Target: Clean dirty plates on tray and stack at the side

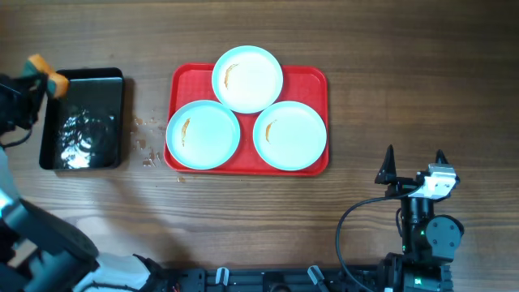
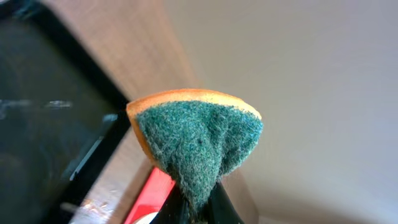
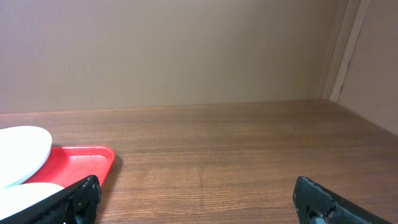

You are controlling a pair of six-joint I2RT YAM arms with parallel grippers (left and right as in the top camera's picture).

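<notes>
Plates (image 1: 247, 79), three, orange-smeared, on red tray (image 1: 190, 85)

The counter (image 1: 405, 49) is brown wood with the grain running left to right. A red tray (image 1: 186, 81) lies flat on it around the middle, closer to the far edge than the near one, with its long sides along the grain. A black pan (image 1: 97, 89) lies near the left edge, long sides running far to near, its inside glinting wet. Between pan and tray, small brownish specks (image 1: 144, 142) are scattered on the wood, most of them just beside the tray's left rim. The right half of the counter shows plain wood.
</notes>
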